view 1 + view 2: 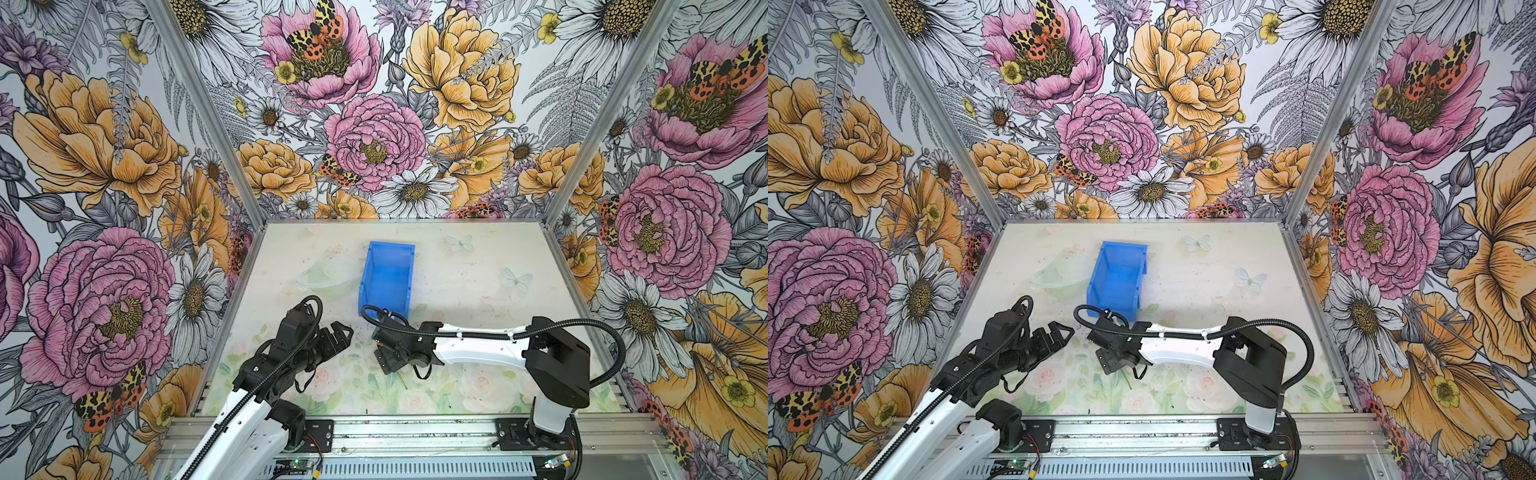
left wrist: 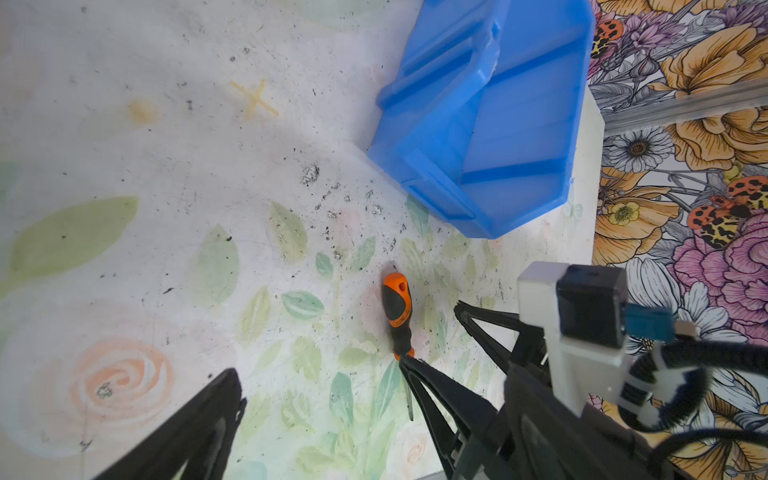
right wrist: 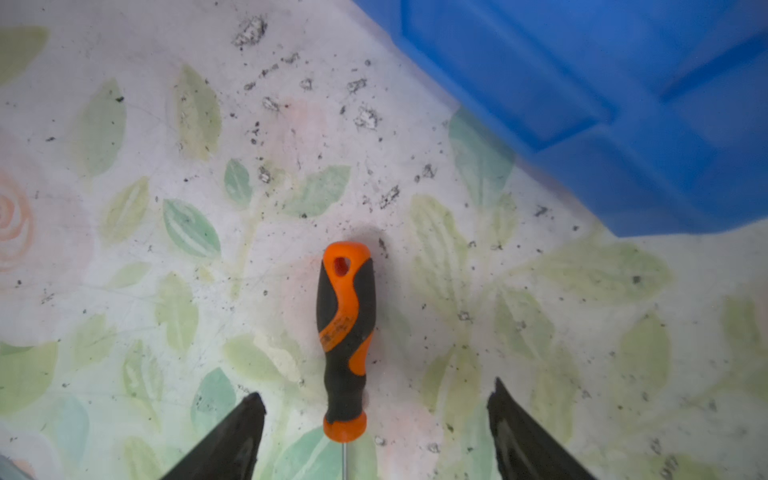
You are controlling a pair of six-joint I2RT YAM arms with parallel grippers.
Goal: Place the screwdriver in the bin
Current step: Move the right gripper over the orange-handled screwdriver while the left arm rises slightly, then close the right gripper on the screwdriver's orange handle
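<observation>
Screwdriver (image 3: pixel 345 332), one; bin (image 1: pixel 368 278), one.

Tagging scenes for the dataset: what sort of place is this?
Most likely a robot data-collection cell: floral wall panels in an aluminium frame box it in, the left arm and right arm are mounted on a rail, and the printed tabletop holds a blue bin and a screwdriver.
</observation>
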